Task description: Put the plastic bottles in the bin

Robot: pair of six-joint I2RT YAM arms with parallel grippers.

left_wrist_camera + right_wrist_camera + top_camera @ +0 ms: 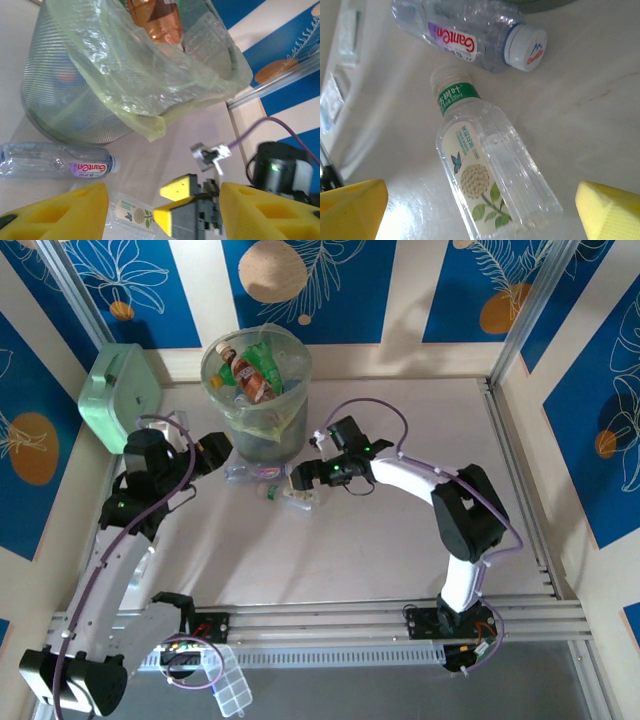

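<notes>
The bin (290, 425), a grey mesh basket with a pale-green liner, stands at the back of the table with several plastic bottles (254, 375) inside. Two clear bottles lie just in front of it. One is a purple-labelled bottle (470, 35) with a white cap. The other is a flower-label bottle (490, 180) with a green neck band. My right gripper (480, 215) is open, a yellow finger on each side of the flower-label bottle and touching neither side. My left gripper (162, 215) is open beside the bin (65, 90), nothing held, looking over both bottles and the right gripper's fingers (180, 192).
A mint-green box (120, 395) leans in the back left corner. Metal rails (330, 625) run along the near edge, with a small clear case (232, 690) below them. The two grippers (215, 448) (303, 475) are close together in front of the bin.
</notes>
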